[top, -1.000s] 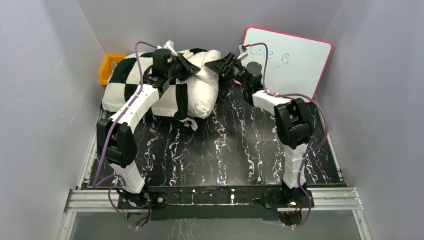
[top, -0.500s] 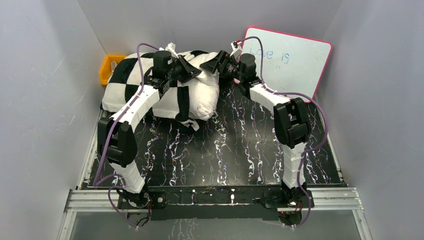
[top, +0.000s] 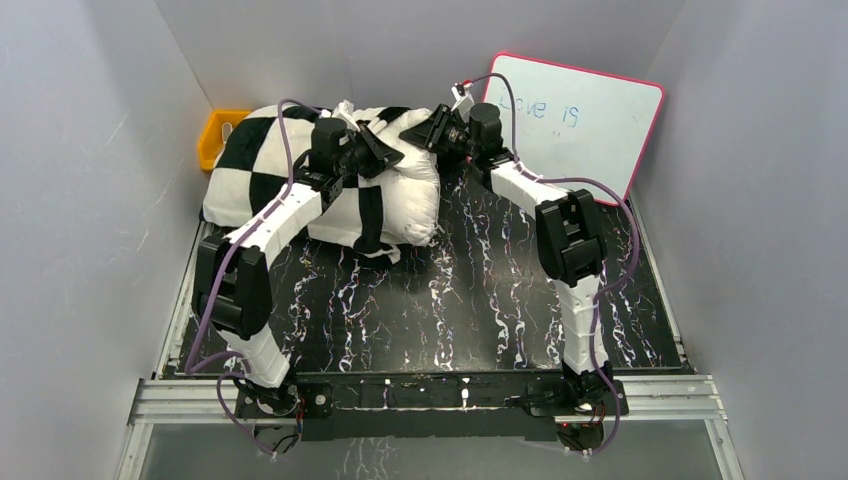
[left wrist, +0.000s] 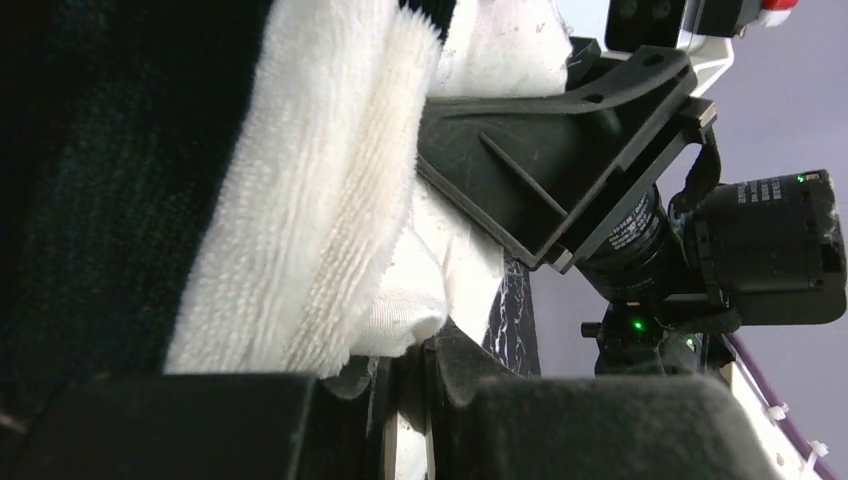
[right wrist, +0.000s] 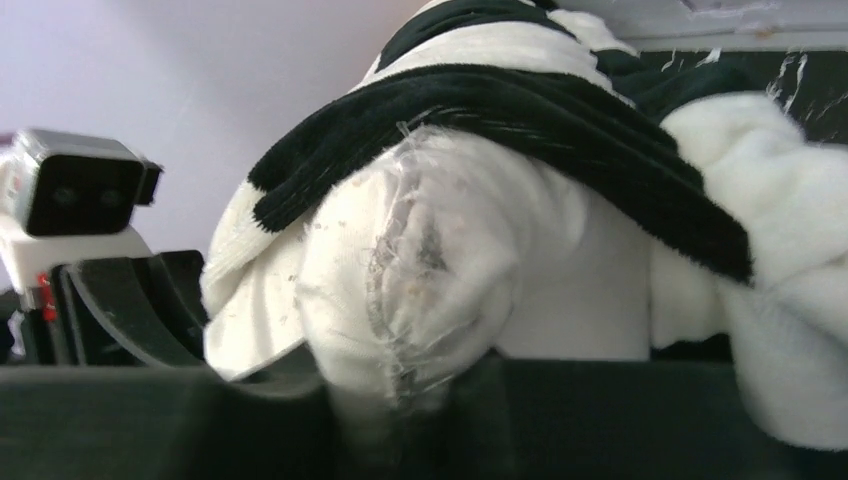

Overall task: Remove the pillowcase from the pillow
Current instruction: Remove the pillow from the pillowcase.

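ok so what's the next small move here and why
Probably close the right gripper firmly on the pillow corner sitting between its fingers; a firm grip isn't clear yet. The left gripper already pinches the pillowcase hem, so a secure hold should let the two be pulled apart.

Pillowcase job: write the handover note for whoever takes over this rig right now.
Grippers: the left gripper is shut on the pillowcase at its open edge. The right gripper has an exposed corner of the pillow between its jaws; a firm grip cannot be confirmed.
Where: both things lie at the far left of the table, the case covering the pillow's left part.
Done: the pillow's right end is out of the case.
Left: secure that corner, then pull case and pillow apart until the pillow is free.
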